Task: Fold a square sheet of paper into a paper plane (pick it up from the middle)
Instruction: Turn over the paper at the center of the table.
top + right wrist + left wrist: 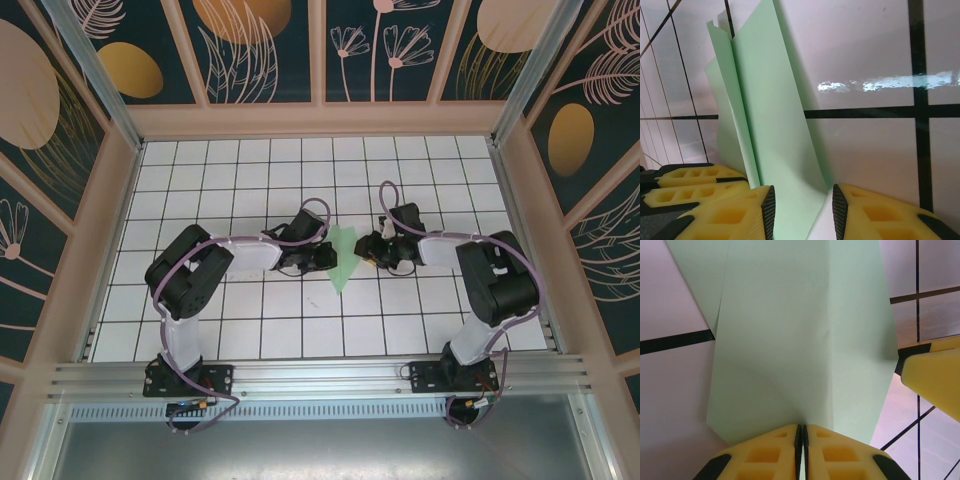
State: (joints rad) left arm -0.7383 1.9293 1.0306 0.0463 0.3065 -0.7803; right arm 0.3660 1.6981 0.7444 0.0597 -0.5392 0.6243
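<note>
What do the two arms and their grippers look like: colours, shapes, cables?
The left arm and the right arm have white links, black joints and black bases; a lilac cable loops along each. The fingers are yellow, with rectangular hollows and black inner pads.

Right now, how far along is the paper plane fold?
Done: the paper is already folded into a narrow pointed shape with a centre crease. In hand: the left tool is slightly open over the paper at that crease, and the right tool stands open around a raised flap. Left: the wings look unfinished, so further folds probably remain.
</note>
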